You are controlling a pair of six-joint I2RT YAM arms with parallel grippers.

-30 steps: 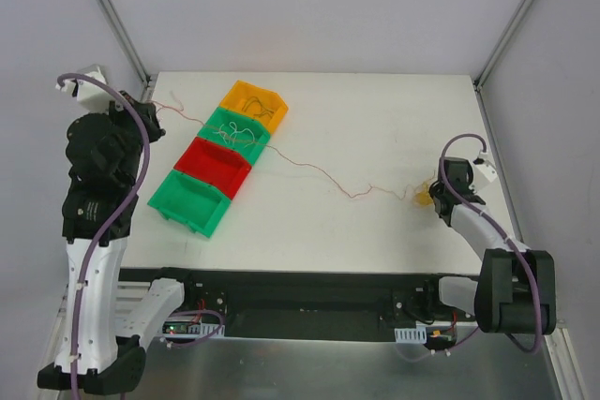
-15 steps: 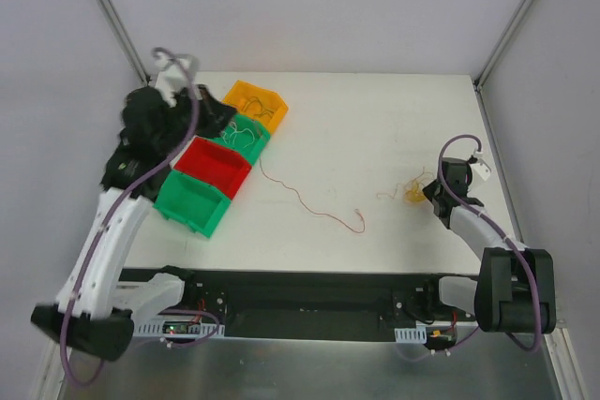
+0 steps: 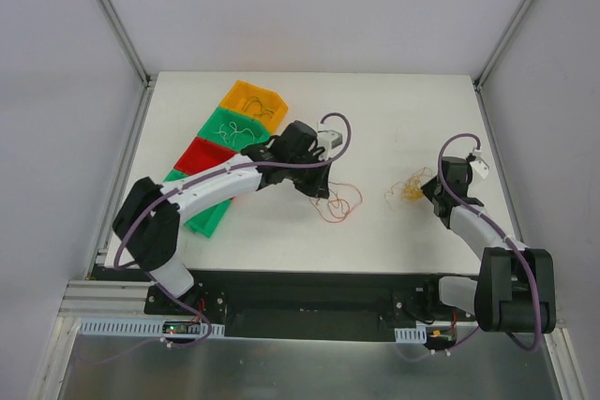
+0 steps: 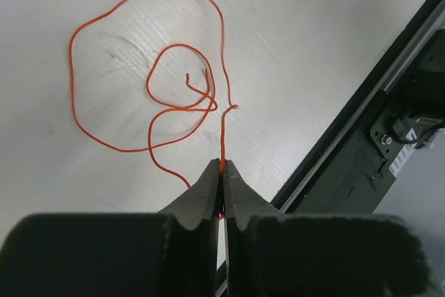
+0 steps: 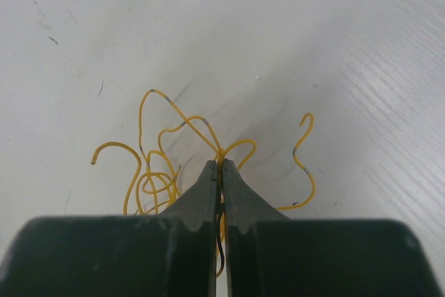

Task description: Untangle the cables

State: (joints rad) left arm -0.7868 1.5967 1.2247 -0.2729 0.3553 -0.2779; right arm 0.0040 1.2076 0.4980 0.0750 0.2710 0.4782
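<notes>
A second ago the red wire (image 4: pixel 222 137) ran taut across the table (image 3: pixel 394 119) from the row of bins (image 3: pixel 202 155) to the right gripper's side; half a second ago it lay slack and alone, its end already free of the yellow clump (image 3: pixel 406 190). Now the left arm has swung in from the bins to mid-table, and the left gripper (image 4: pixel 222 168) has its jaws pressed together on one strand of that red wire, the rest curling in loose loops on the surface just ahead of it. The right gripper (image 5: pixel 220 165) has hardly moved; it is pinched closed on a strand of the yellow clump, which sits on the table near the right edge, well apart from the red loops.

So the red wire looks separated from the yellow ones, which is real progress. The next call is probably where to set it down; thin pale strands already lie in the green bin (image 3: pixel 234 126), while the yellow clump itself is still knotted.
</notes>
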